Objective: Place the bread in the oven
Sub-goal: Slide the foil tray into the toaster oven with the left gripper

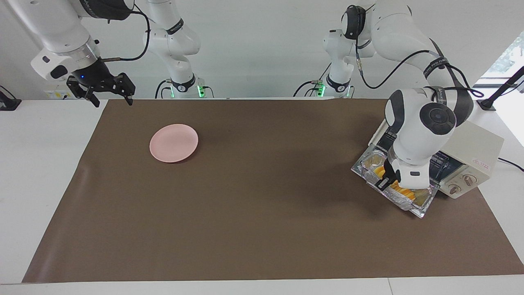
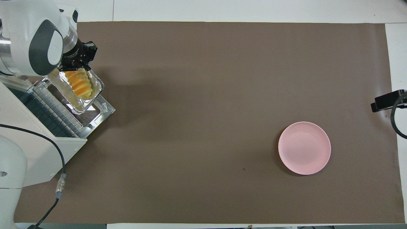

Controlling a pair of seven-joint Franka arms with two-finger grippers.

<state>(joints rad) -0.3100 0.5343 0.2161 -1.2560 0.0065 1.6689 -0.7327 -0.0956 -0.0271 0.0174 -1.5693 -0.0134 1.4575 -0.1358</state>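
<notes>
The bread [image 2: 79, 83], a ridged row of yellow-orange slices, lies in a crinkled silver foil tray [image 2: 83, 106]. The tray is held by my left gripper above the open drop-down door [image 2: 106, 109] of the cream-white oven [image 2: 41, 159] at the left arm's end of the table. Its wire rack [image 2: 54, 105] shows inside. My left gripper [image 2: 76, 65] is low over the end of the bread farthest from the robots. In the facing view it [image 1: 387, 180] hangs right at the bread [image 1: 399, 189] and covers much of the tray [image 1: 405, 201]. My right gripper [image 1: 112, 98] is open and empty, waiting above the mat's edge.
A round pink plate [image 1: 174, 143] lies toward the right arm's end of the brown mat [image 1: 262, 205]; it also shows in the overhead view [image 2: 304, 148]. A cable [image 2: 60, 178] runs by the oven. The oven [image 1: 475, 151] has two knobs [image 1: 462, 184].
</notes>
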